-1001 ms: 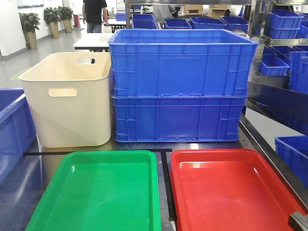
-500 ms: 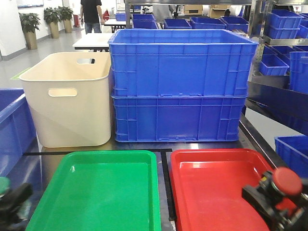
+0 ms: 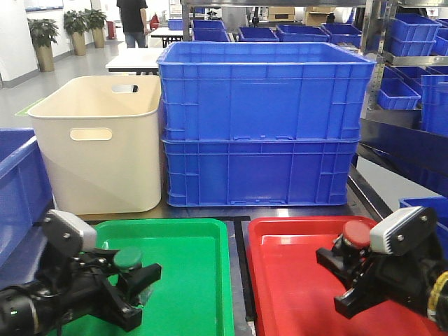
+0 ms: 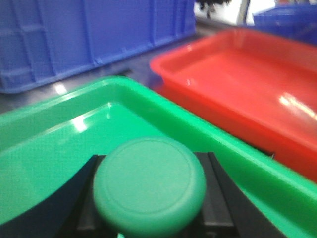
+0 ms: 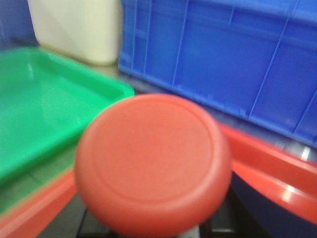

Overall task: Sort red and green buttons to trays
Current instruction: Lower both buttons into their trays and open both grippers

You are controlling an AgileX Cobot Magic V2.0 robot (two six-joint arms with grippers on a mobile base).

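My left gripper (image 3: 129, 283) is shut on the green button (image 3: 128, 258) and holds it over the green tray (image 3: 189, 241). In the left wrist view the green cap (image 4: 149, 186) fills the space between the black jaws, above the green tray (image 4: 59, 144). My right gripper (image 3: 343, 280) is shut on the red button (image 3: 358, 233) and holds it over the red tray (image 3: 294, 245). In the right wrist view the red cap (image 5: 152, 161) hides the jaws; the red tray rim (image 5: 270, 171) lies below it.
Two stacked deep blue crates (image 3: 262, 126) and a cream tub (image 3: 101, 143) stand right behind the trays. Another blue crate (image 3: 17, 185) is at the left and blue bins on shelving (image 3: 420, 63) at the right. A black strip of table (image 3: 241, 266) separates the trays.
Both arms have come forward into view from the bottom corners. The left gripper now holds the green button over the green tray and the right one holds the red button over the red tray.
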